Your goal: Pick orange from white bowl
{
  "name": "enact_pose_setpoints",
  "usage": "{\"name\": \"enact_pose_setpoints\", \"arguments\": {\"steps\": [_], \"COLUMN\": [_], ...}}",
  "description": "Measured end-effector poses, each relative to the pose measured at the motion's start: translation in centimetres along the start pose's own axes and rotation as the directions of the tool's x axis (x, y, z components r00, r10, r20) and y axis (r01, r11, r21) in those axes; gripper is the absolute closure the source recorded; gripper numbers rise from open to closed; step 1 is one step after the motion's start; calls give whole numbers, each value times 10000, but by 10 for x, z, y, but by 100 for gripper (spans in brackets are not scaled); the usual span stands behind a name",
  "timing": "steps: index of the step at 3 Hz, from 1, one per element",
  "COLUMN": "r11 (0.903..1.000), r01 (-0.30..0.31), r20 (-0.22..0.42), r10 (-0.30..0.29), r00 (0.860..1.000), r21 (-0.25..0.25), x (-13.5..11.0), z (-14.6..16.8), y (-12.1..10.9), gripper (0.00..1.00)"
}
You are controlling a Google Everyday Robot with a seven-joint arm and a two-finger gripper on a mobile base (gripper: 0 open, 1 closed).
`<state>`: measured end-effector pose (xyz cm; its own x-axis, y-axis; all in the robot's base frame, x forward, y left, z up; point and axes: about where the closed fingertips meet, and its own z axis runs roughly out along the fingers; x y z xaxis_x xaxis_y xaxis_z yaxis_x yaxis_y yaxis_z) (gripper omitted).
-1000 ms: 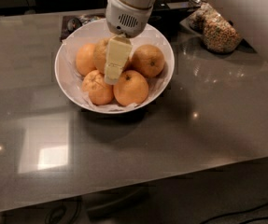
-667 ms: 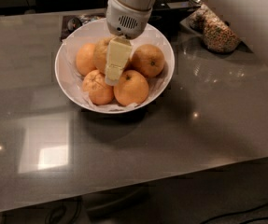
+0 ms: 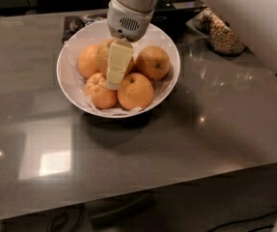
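While the robot's white arm reaches down from the top edge, the two-finger gripper (image 3: 115, 79) hangs low inside the wide, shallow, glossy white bowl (image 3: 64, 83) with its crinkled paper lining, which stands on the glossy grey table (image 3: 200, 144). The large, pale yellow-orange fruit with bumpy skin, the orange (image 3: 102, 57), lies at the rear middle of the bowl, right behind the gripper's cream-coloured plastic end. That part covers the middle of the orange, so only its left flank and a sliver on the right show. Whether the gripper is clenched on the fruit or released cannot be told. Four other oranges crowd round it: one to the left (image 3: 87, 61), one to the right (image 3: 153, 63), and two in front (image 3: 101, 92) (image 3: 136, 92), the cream tip ending between those two. A speckled brown object (image 3: 222, 35) sits well apart, at the table's far right.
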<state>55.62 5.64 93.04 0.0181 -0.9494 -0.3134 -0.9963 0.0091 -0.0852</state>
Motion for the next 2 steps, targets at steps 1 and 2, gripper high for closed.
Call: {"name": "enact_pose_setpoints", "arguments": {"steps": [1,2], "r11": [10000,10000], "r01": [0,0], "r20": [0,0], "r10": [0,0], "r00": [10000,10000], "r21": [0,0], "x": [0,0], "z": [0,0], "y": [0,0], "gripper": [33,56]}}
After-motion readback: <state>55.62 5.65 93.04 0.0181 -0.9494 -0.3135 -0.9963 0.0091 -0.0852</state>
